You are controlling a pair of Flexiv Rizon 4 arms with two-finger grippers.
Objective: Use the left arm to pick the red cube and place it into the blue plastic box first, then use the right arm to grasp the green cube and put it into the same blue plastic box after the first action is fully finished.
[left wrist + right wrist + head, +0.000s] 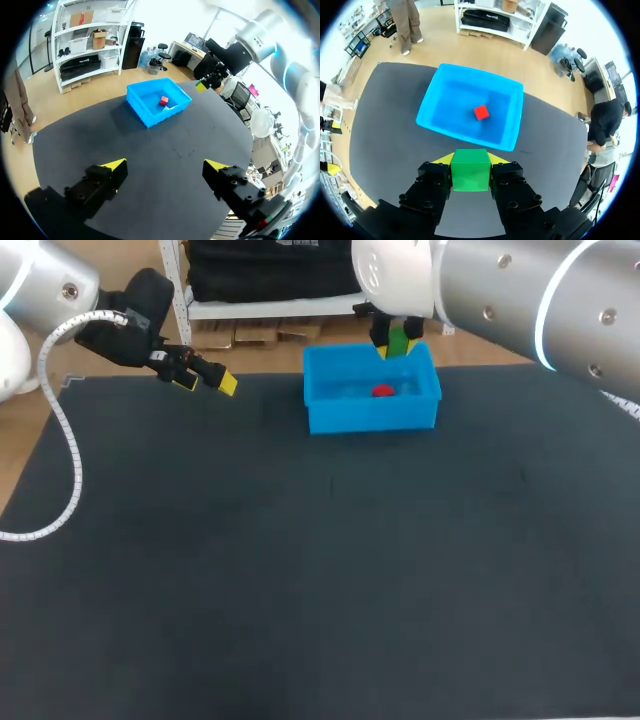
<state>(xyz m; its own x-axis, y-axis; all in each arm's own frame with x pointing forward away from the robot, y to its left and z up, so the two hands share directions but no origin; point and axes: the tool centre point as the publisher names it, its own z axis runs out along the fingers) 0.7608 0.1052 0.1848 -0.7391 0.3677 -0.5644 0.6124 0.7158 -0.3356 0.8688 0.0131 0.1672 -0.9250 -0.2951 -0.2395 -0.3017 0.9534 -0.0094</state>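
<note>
The blue plastic box point(318, 412) stands at the far middle of the dark mat, and the red cube point(383, 392) lies inside it. My right gripper point(398, 346) hangs high at the box's near side, shut on the green cube point(398, 343). In the right wrist view the green cube point(469, 169) sits squeezed between both fingers, with the box point(438, 106) and red cube point(481, 112) below and ahead. My left gripper point(208, 376) is open and empty at the far left, above the mat. In the left wrist view the box point(142, 106) holds the red cube point(164, 100) well ahead of the left gripper point(165, 167).
A dark mat point(300, 570) covers the table. A coiled white cable point(62, 440) hangs from my left arm over the mat's left edge.
</note>
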